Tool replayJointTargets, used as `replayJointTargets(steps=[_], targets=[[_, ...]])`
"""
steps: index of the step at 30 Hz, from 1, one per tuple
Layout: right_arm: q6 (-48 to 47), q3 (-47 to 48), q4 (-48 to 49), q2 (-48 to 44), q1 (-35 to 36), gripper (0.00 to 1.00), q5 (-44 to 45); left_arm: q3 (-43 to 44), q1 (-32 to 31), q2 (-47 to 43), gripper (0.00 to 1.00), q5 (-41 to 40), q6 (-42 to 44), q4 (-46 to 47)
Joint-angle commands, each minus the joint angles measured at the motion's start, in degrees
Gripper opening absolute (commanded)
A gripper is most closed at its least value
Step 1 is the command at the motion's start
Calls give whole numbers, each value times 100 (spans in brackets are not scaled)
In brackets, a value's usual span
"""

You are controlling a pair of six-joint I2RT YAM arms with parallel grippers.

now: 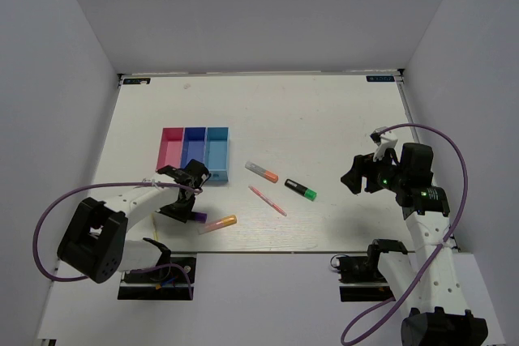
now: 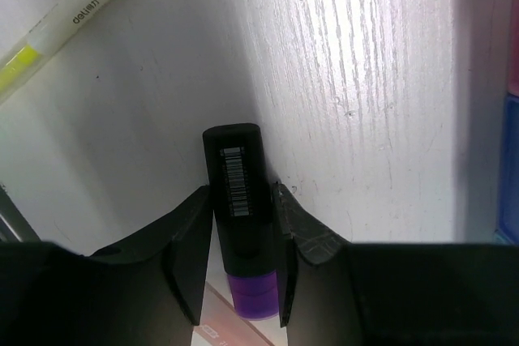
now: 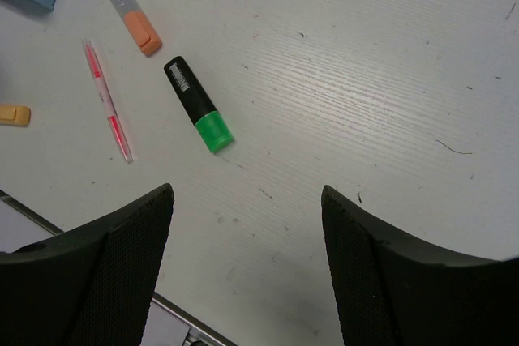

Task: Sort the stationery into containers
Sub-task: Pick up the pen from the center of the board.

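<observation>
The containers (image 1: pixel 195 151) are a tray of three joined compartments, pink, dark blue and light blue, at the left middle of the table. My left gripper (image 1: pixel 182 200) sits just in front of them, shut on the black purple-capped marker (image 2: pixel 240 192), low at the table. The pink-and-orange marker (image 1: pixel 217 223) lies right beside it. The grey-and-orange marker (image 1: pixel 261 171), the thin pink pen (image 1: pixel 267 200) and the black-and-green highlighter (image 1: pixel 300 190) lie in the middle. My right gripper (image 1: pixel 357 174) is open and empty to the right of them, as the right wrist view (image 3: pixel 247 200) shows.
A pale barrel with yellow parts (image 2: pixel 49 30) lies at the top left of the left wrist view. The tray's pink and blue walls (image 2: pixel 511 168) run along that view's right edge. The table's front edge (image 1: pixel 284 250) is close behind my left gripper.
</observation>
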Motion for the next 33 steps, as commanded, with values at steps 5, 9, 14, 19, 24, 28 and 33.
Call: replayJointTargets(steps=[5,9,14,19,24,28,33], targets=[[21,-8,67,-69,31,76,-69,-553,-57,406,0,189,639,1297],[21,-17,85,-52,39,76,-69,-129,-154,2,0,-337,1176,733],[13,-26,76,-26,31,76,-87,301,-225,-524,0,-743,2054,83],[12,-43,76,1,48,66,-122,583,-225,-1079,0,-1059,3030,-85],[-5,-61,111,18,39,42,-139,1022,-225,-1501,0,-1112,4233,-226],[-23,-79,103,1,48,36,-192,1567,-216,-1554,0,-1182,5252,-165],[-128,-87,94,1,48,25,-341,2525,187,-932,0,-1218,6894,3]])
